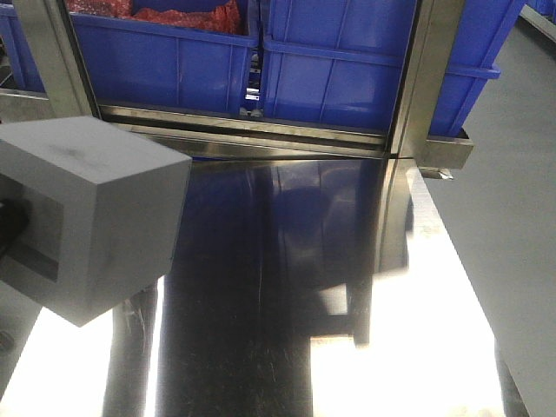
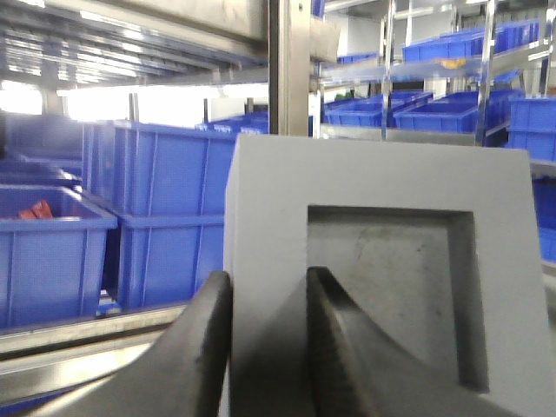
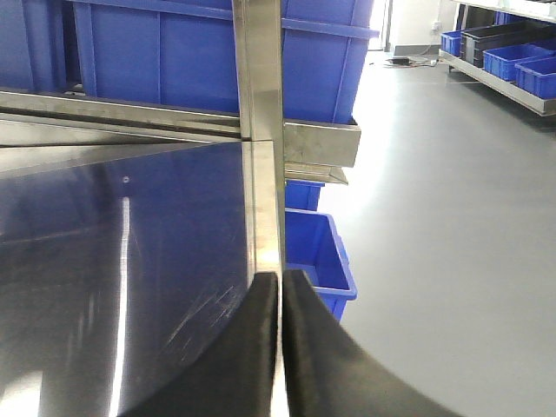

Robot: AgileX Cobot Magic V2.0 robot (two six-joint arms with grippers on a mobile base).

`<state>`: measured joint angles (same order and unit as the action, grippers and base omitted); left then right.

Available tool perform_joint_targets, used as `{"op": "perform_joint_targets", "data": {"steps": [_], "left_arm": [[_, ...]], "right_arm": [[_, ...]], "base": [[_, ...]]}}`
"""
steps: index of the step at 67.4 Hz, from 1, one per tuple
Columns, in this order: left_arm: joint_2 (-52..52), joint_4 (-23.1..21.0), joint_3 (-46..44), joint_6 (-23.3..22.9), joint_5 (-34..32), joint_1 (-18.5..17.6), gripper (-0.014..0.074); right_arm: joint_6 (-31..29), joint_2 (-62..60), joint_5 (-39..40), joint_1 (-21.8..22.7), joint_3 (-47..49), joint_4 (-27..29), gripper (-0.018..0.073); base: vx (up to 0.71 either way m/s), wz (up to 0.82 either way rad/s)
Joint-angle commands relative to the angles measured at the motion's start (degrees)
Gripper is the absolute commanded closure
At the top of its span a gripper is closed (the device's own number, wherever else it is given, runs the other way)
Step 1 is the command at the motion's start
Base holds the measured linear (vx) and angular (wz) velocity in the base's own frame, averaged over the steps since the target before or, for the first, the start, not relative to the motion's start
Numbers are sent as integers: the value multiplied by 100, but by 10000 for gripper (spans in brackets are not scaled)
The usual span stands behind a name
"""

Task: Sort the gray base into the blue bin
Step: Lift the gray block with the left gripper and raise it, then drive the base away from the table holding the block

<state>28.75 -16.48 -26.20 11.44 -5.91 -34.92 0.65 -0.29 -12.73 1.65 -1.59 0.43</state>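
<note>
- The gray base (image 1: 87, 213) is held off the steel worktop (image 1: 287, 330), above its near left part, with the recessed face turned toward the left edge.
- The left gripper (image 2: 269, 280) is pinched on one wall of the base's square recess: one finger (image 2: 204, 347) is set outside the wall, the other inside the opening.
- The right gripper (image 3: 280, 291) is seen with its fingers pressed together on nothing, above the worktop's right edge.
- A blue bin (image 1: 347, 87) is stood behind the worktop's far edge, well apart from the base.
- A second blue bin (image 1: 165, 65), just left of it, is filled with red items.
</note>
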Motion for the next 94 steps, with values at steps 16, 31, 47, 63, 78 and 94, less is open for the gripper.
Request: {"op": "perform_joint_targets", "data": {"steps": [16, 31, 47, 63, 78, 94], "left_arm": [[-9, -62, -186, -31, -604, -27, 604], [-9, -62, -186, -31, -604, -27, 604], [-9, -62, -186, -31, -604, -27, 604], [-9, -62, -186, -31, -604, -27, 604], [-9, -62, -186, -31, -604, -27, 604], [-3, -62, -186, -31, -596, -27, 604]], "right_arm": [[-65, 103, 413, 14, -11, -43, 564], [-65, 103, 413, 14, -11, -43, 564], [-65, 103, 413, 14, -11, -43, 564], [-65, 103, 413, 14, -11, -43, 564], [-65, 103, 413, 14, -11, -43, 564], [-65, 103, 413, 14, -11, -43, 564]], "base": [[0, 0], [0, 0], [0, 0], [0, 0], [0, 0], [0, 0]]}}
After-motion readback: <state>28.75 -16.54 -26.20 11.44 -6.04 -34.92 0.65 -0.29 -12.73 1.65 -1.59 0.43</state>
